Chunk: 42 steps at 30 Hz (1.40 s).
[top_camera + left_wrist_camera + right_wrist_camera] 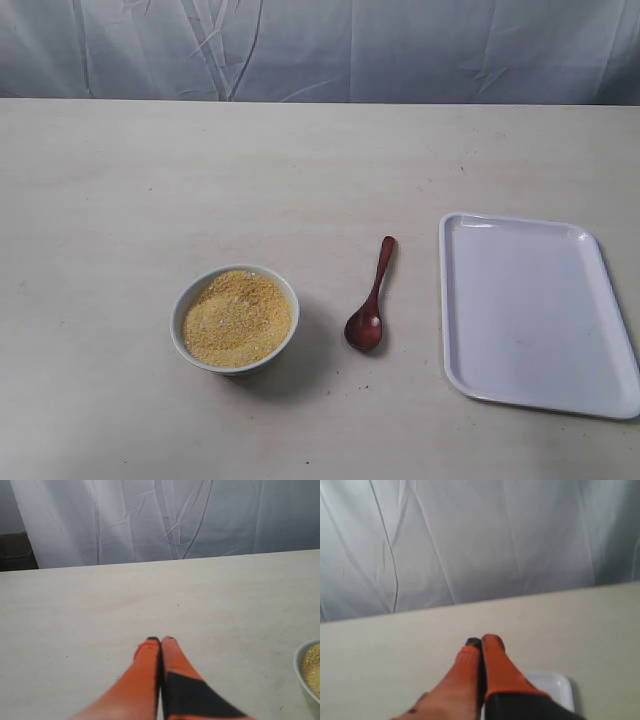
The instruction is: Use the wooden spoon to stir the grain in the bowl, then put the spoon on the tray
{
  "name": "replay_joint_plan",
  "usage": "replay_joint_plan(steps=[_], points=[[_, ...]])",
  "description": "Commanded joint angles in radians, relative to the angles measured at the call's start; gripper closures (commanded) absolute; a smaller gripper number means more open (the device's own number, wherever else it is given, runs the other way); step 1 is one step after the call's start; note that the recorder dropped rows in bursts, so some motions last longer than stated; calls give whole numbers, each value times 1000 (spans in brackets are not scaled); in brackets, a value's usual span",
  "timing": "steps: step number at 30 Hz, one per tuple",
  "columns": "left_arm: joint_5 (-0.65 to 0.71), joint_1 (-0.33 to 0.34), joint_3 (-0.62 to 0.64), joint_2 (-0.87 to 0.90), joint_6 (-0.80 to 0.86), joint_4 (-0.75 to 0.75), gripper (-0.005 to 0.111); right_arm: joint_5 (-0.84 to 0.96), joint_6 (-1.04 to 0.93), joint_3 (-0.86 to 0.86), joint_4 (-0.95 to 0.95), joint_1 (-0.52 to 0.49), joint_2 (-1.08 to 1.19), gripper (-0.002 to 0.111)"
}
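Well over on the left, the left gripper hung above the pale table, its two orange fingers pressed tip to tip with no gap and nothing between them. In that wrist view the rim of the bowl just showed at the edge, off to the gripper's side and clear of it.

Next to the right, the small white bowl stood upright on the near part of the table, left of centre. The grain filled it almost to the rim as a sandy yellow mound.

Right of the bowl and apart from it, the wooden spoon lay flat on the table. Its oval head pointed to the near side, level with the bowl, and its slim handle ran toward the far side, leaning a little right. It touched neither bowl nor tray.

Further right, the tray sat flat, its long sides running near to far, well apart from the bowl.

Over it, the right gripper also had its fingers closed flush together around nothing, with one rounded tray corner showing below them. A creased white curtain hung along the far edge.
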Motion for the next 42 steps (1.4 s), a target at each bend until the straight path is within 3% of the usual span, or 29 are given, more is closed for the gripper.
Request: replay_joint_plan(steps=[1,11,16,20,27,32,36,42], points=[[-12,0,5,-5,-1,-2,107,235,-7,-180,24,-5,243,109],[-12,0,5,-5,-1,-2,107,137,27,-217,173,-3,541,109],[-12,0,5,-5,-1,-2,107,238,29,-282,202,4,703,109],[-12,0,5,-5,-1,-2,107,290,107,-373,148,90,831,109],[-12,0,5,-5,-1,-2,107,355,511,-550,-184,375,1093,109],[-12,0,5,-5,-1,-2,107,391,752,-690,-370,519,1292,109],[-12,0,5,-5,-1,-2,107,418,835,-824,-410,585,1443,109],[-12,0,5,-5,-1,-2,107,464,911,-949,-417,595,1610,109]])
